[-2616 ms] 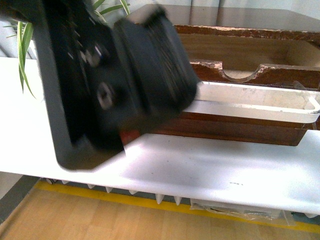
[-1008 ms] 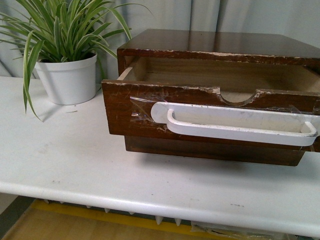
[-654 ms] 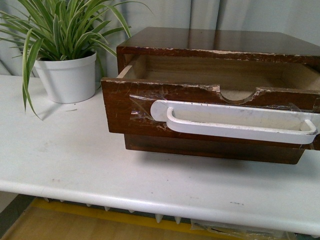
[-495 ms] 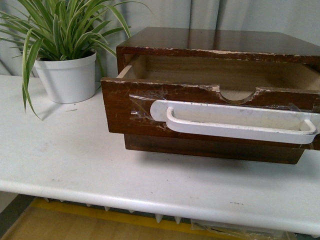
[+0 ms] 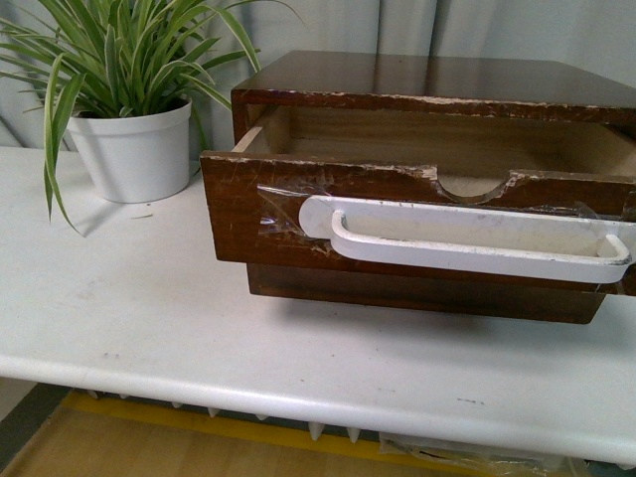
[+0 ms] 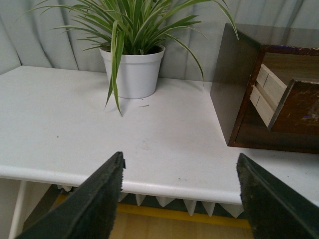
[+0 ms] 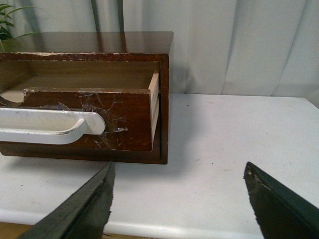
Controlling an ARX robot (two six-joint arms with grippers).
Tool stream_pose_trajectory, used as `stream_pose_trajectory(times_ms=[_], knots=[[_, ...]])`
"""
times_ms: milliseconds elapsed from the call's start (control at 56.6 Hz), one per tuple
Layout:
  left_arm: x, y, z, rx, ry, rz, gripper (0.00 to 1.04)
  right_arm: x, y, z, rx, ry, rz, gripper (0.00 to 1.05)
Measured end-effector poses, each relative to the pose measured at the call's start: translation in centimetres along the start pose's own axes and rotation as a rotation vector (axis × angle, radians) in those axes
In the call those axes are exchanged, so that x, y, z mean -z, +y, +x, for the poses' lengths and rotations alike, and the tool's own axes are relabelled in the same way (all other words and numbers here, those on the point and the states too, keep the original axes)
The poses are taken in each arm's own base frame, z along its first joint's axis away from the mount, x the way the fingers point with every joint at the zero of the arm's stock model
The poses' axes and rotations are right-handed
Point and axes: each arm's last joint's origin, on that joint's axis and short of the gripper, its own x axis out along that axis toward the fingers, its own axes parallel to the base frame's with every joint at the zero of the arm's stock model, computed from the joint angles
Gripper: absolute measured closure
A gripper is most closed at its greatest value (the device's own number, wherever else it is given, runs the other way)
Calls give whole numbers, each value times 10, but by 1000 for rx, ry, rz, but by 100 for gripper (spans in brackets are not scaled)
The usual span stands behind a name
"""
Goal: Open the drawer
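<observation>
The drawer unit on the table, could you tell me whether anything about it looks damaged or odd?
Yes. The drawer has a chipped, ragged top edge around its half-round notch, and its white handle is held on with crinkled clear tape instead of screws.

Brown drawer [image 5: 238,214] (white handle [image 5: 467,238]).
</observation>
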Motion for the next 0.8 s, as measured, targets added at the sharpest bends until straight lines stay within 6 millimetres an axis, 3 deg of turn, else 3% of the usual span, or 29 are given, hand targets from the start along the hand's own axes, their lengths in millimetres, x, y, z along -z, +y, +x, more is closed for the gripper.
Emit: stream_pose_trajectory(times_ms=[71, 124, 795], knots=[[0, 0, 0, 0, 0, 0, 8, 0, 0, 0, 0, 0, 0, 14], [0, 0, 0, 0, 0, 1, 5, 0, 0, 0, 0, 0, 1, 7], [0, 0, 0, 0, 0, 1, 6, 0, 0, 0, 0, 0, 1, 9]])
